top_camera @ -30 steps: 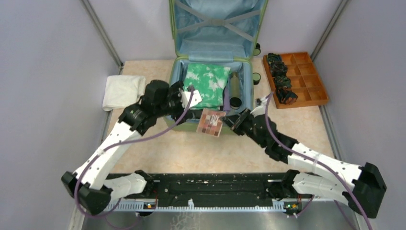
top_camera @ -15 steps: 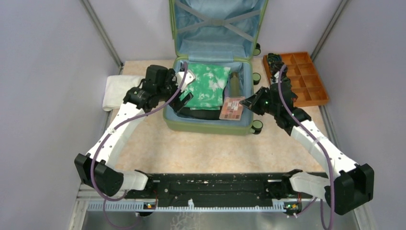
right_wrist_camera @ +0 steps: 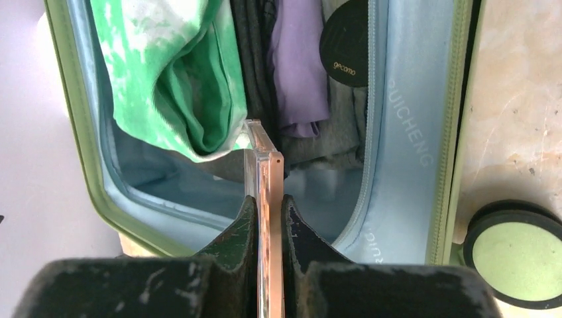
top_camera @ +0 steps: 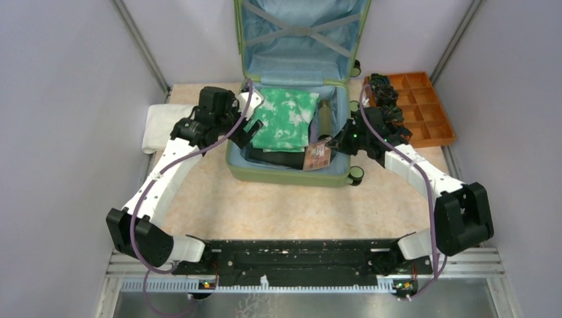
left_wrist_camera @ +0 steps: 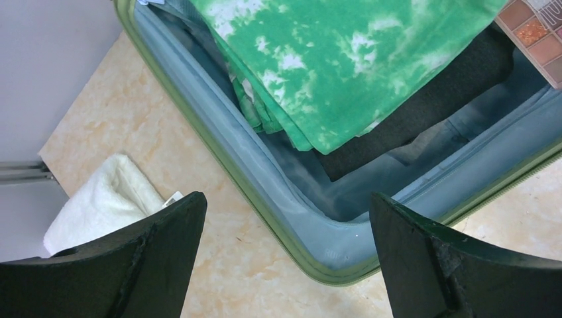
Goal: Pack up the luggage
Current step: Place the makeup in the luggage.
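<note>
The light-green luggage [top_camera: 285, 175] lies open with its lid upright at the back. It holds a green tie-dye cloth [top_camera: 285, 119], a black garment [left_wrist_camera: 431, 106], a purple cloth [right_wrist_camera: 301, 73] and a dark capped cylinder [right_wrist_camera: 348, 40]. My right gripper [top_camera: 333, 144] is shut on a pink-brown makeup palette [top_camera: 318, 156]. It holds the palette on edge [right_wrist_camera: 264, 179] over the case's right front part, beside the tie-dye cloth [right_wrist_camera: 166, 73]. My left gripper [top_camera: 246, 129] is open and empty above the case's left front corner [left_wrist_camera: 219, 149].
A folded white towel [top_camera: 166, 126] lies on the table left of the case. An orange compartment tray [top_camera: 421, 109] with dark items [top_camera: 388, 99] stands at the right. A case wheel [right_wrist_camera: 513, 255] sticks out at the front right. Grey walls close in both sides.
My right gripper carried the palette from in front of the case over its front rim into the right side and turned it on edge. My left gripper drew back to the case's left side.
</note>
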Robot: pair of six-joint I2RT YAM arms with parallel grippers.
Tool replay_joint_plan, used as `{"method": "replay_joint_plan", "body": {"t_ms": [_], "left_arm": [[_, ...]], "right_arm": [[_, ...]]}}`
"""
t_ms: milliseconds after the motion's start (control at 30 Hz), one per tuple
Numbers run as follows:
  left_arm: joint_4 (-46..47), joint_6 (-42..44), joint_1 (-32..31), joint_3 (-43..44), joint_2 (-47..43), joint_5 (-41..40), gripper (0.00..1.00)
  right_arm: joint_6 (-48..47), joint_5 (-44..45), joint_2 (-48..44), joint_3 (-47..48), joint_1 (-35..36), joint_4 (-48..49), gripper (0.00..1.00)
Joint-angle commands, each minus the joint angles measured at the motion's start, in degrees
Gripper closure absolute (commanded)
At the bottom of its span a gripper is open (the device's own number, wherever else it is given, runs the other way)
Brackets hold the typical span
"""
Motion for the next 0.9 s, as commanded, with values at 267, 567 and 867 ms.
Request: {"method": "replay_joint_plan", "body": {"t_ms": [267, 567, 867], "left_arm": [[4.12, -2.12, 1.21, -0.92, 0.39, -2.39, 0.01], [4.83, -2.99, 3.03, -1.11, 2.44, -3.55, 0.01], [9.99, -3.65, 5.52, -4.18, 4.74, -4.87, 0.03]], "right_arm": [[-8.1, 4.66, 8.94, 9.7, -0.69, 0.79, 0.86], [-11.86, 11.18, 6.93, 13.61, -0.57, -3.97, 0.17], [-13.9, 18.63, 1.0, 19.27, -0.91, -10.32, 0.09]]}}
